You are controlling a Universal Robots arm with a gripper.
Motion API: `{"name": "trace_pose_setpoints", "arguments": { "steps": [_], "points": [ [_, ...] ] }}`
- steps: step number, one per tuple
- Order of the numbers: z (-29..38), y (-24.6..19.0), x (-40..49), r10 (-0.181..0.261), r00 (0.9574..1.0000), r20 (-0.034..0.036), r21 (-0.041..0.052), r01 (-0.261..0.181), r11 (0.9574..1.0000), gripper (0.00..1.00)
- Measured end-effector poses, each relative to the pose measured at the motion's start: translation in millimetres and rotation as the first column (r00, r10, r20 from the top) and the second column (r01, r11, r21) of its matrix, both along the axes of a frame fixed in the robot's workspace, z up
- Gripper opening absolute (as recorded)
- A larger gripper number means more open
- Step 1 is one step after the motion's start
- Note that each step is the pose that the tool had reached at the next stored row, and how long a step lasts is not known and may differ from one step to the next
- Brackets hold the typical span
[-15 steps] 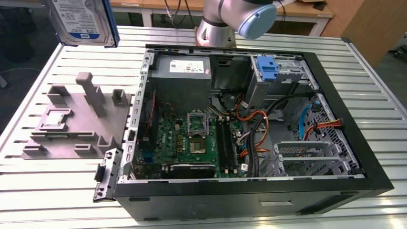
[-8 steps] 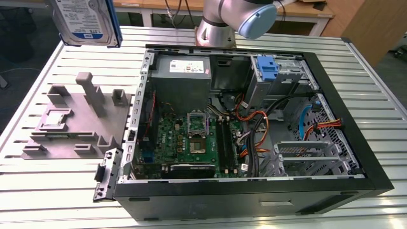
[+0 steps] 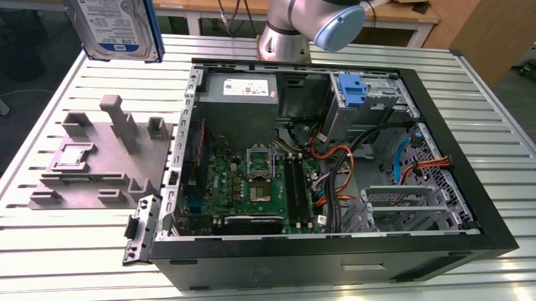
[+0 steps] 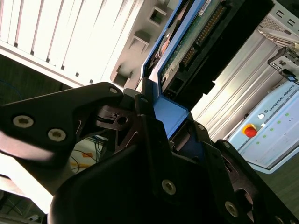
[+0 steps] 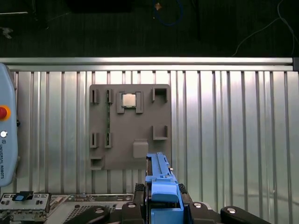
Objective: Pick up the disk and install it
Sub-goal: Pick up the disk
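I held the disk (image 3: 113,28) up in the air over the worktop (image 3: 84,251), above the grey holder block (image 3: 100,157). My pincer (image 5: 161,205) was squeezed tight on its blue frame. The open computer case (image 3: 335,257) sat just beside the block.

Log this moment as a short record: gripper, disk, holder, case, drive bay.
gripper: shut on the disk's blue carrier, seen in both wrist views
disk: held in the air above the grey holder block, label towards the exterior camera
grey holder block: on the table, at the exterior view's left of the case
computer case: open, motherboard exposed
drive bay: blue bracket fixed there; disk not yet installed
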State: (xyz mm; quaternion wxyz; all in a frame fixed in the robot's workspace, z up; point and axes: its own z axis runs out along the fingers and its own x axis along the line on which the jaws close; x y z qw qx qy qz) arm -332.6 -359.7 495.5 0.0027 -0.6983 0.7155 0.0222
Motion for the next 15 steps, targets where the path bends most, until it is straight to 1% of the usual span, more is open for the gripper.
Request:
{"name": "trace_pose_setpoints", "arguments": {
  "steps": [8,11,15],
  "points": [
    [0.0,-0.1,1.2,0.000,1.0000,0.0000,-0.0001,0.000,1.0000,0.37],
    [0.0,-1.6,1.2,0.000,1.0000,0.0000,0.0000,0.000,1.0000,0.37],
    [0.0,-4.7,1.2,0.000,1.0000,0.0000,0.0000,0.000,1.0000,0.37]
  ]
}}
